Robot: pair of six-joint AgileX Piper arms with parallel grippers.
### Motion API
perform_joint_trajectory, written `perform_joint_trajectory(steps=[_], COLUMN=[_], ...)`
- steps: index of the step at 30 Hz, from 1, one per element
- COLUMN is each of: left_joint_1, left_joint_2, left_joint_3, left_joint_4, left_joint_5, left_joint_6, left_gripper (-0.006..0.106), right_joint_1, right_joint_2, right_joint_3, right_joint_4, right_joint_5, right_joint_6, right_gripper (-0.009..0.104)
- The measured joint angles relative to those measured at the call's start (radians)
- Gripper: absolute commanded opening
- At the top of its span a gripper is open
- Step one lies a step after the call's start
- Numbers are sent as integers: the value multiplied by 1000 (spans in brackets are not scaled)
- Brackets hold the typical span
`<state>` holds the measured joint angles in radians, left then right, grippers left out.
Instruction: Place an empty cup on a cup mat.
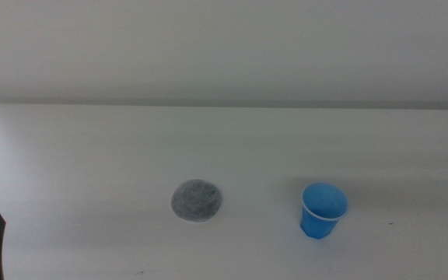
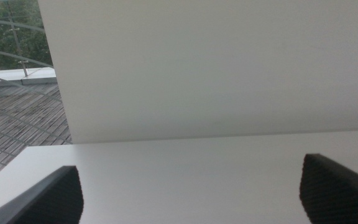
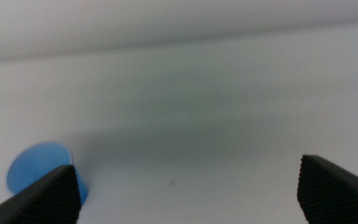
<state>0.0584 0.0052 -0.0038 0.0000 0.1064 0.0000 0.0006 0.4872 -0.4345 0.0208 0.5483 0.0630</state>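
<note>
Two things are seen on the white counter (image 1: pixel 92 155): a blue cup (image 1: pixel 323 210), upright and empty, and a round grey cup mat (image 1: pixel 197 201), set well apart to the cup's left. Both grippers are held with fingers spread wide and gripping nothing, the left gripper (image 2: pixel 191 196) waiting at the counter's near left edge, the right gripper (image 3: pixel 188 193) near the cup. The cup is best approached by the right gripper, squared around its sides before being closed, then lowered centred on the mat.

Bright blue cup (image 1: pixel 322 210), speckled grey cup mat (image 1: pixel 197 201)
</note>
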Motion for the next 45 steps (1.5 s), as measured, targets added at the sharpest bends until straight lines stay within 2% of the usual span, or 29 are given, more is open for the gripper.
perform_joint_trajectory(steps=[4,10,15,21,26,34,38,45], left_joint_1=[0,0,0,0,0,0,0,0], left_joint_2=[0,0,0,0,0,0,0,0], left_joint_3=[0,0,0,0,0,0,0,0], left_joint_4=[0,0,0,0,0,0,0,0], left_joint_5=[0,0,0,0,0,0,0,0], left_joint_6=[0,0,0,0,0,0,0,0], left_gripper=[94,94,94,94,94,94,94,94], right_joint_1=[0,0,0,-1,71,317,364,368], right_joint_2=[130,228,272,513,756,1011,1095,1196], right_joint_3=[-91,-105,-120,-303,-456,-632,-677,-682], right_joint_4=[56,167,209,245,218,50,44,47], right_joint_5=[90,106,109,272,331,342,344,348], right_joint_6=[31,40,12,-26,3,263,307,339], right_gripper=[93,93,93,93,90,77,75,69])
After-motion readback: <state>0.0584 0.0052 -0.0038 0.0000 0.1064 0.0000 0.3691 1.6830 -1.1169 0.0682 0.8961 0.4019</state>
